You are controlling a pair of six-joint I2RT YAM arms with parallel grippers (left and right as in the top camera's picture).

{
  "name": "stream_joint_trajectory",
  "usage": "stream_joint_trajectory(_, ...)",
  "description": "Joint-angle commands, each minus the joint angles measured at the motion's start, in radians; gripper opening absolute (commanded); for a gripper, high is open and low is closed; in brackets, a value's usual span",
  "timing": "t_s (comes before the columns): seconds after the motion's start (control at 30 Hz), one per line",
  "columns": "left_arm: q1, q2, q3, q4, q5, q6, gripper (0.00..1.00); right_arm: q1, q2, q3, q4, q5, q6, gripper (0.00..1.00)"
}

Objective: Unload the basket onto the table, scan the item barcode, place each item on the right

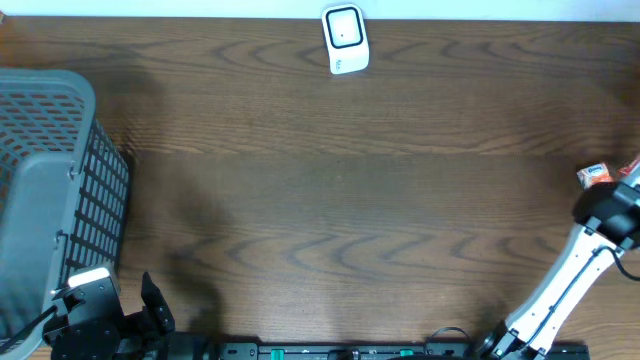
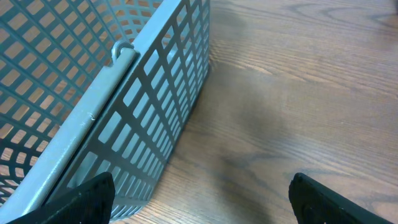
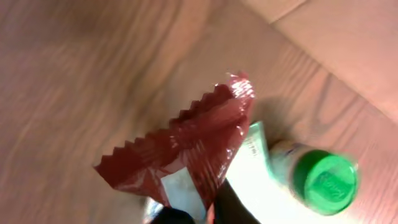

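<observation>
Basket (image 1: 100, 210): grey mesh, far left of the table (image 1: 330, 200); no part in the scan, by my judgement.
Left gripper (image 2: 202, 202): released, fingers spread wide with nothing between them; parked just beside the basket wall.
Scanner (image 1: 345, 40): small white unit at the far edge, centre; well apart from both arms.
Right gripper (image 3: 202, 213): clenched on the lower edge of the red packet (image 3: 186, 143) (the view is blurred, and the hold looks shallow).
Red packet: the item; at the table's far right edge, standing up from the fingers, serrated top uppermost; barcode not visible.
Green-capped bottle (image 3: 320, 180): just beside the packet, to its right.
Risk, slip: a thin, glossy wrapper pinched by one edge may slide out on the long carry to the scanner.
Risk, misread: the limp packet may flop or crease, turning the code away.
Risk, knock: pulling away could topple the bottle.
</observation>
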State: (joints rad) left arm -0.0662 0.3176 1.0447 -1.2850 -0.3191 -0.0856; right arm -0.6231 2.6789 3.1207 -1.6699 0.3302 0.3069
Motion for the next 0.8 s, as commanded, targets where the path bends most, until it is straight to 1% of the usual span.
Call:
stream_joint_trajectory(0.0, 0.002, -0.006, -0.002, -0.003, -0.003, -0.006, 0.90, -0.067, -0.001, -0.002, 0.010, -0.060, -0.018, 0.68)
stream_joint_trajectory(0.03, 0.002, -0.006, -0.002, -0.002, -0.003, -0.006, 0.90, -0.083, -0.001, -0.002, 0.011, -0.106, -0.018, 0.93)
stream_joint_trajectory(0.07, 0.002, -0.006, -0.002, -0.003, -0.003, -0.006, 0.90, -0.095, -0.002, -0.002, 0.013, -0.144, -0.020, 0.99)
stream_joint_trajectory(0.23, 0.002, -0.006, -0.001, -0.003, -0.003, -0.006, 0.90, -0.130, -0.026, 0.007, 0.032, -0.365, -0.043, 0.99)
stream_joint_trajectory(0.37, 0.002, -0.006, -0.002, -0.003, -0.003, -0.006, 0.90, -0.124, -0.098, 0.007, 0.031, -0.540, -0.043, 0.99)
stream_joint_trajectory(0.53, 0.002, -0.006, -0.002, -0.003, -0.003, -0.006, 0.90, -0.094, -0.288, 0.007, 0.036, -0.661, -0.088, 0.99)
stream_joint_trajectory(0.67, 0.002, -0.006, -0.002, -0.003, -0.003, -0.006, 0.90, -0.067, -0.484, 0.007, 0.031, -0.886, -0.196, 0.99)
stream_joint_trajectory(0.77, 0.002, -0.006, -0.002, -0.003, -0.003, -0.006, 0.90, -0.043, -0.626, 0.007, -0.010, -0.981, -0.227, 0.99)
